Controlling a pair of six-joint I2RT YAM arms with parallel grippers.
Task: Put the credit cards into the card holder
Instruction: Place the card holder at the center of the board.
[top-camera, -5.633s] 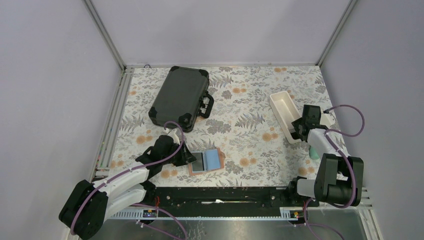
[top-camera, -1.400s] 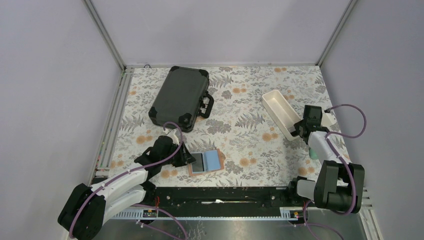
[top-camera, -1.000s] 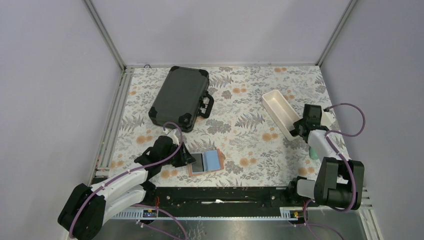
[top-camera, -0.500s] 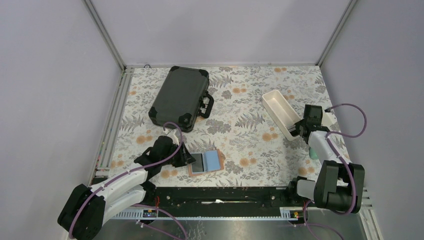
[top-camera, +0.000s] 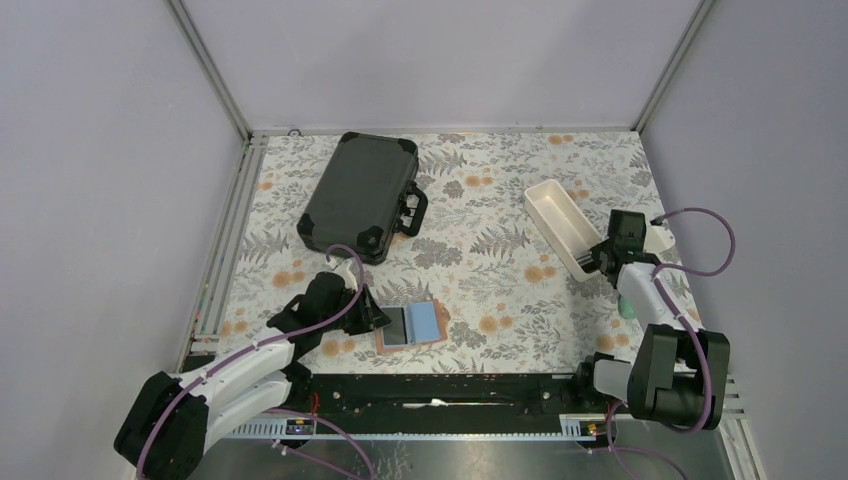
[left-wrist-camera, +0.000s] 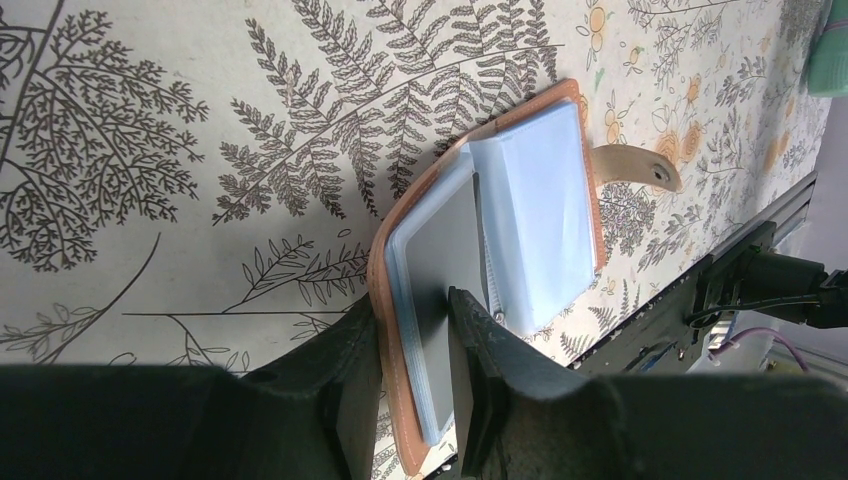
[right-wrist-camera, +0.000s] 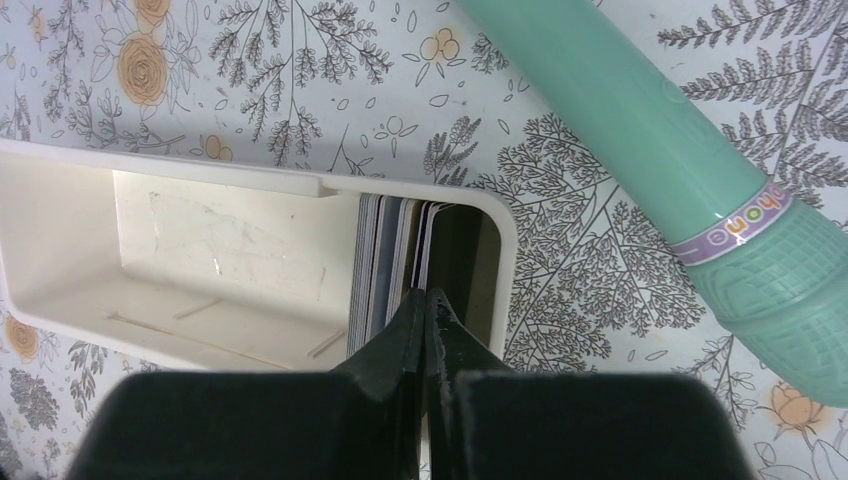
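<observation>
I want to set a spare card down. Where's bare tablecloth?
Free: the middle, between black case, white tray and card holder; also beyond the tray. Crowded: the tray's near end, with right gripper and green handle.

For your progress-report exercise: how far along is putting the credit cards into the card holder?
Done: the card holder lies open, the left gripper clamping one cover. In hand: the right gripper is shut at the stack of credit cards standing in the white tray; whether it pinches a card cannot be told. Left: lifting the cards out, carrying them over and sliding them into pockets.
</observation>
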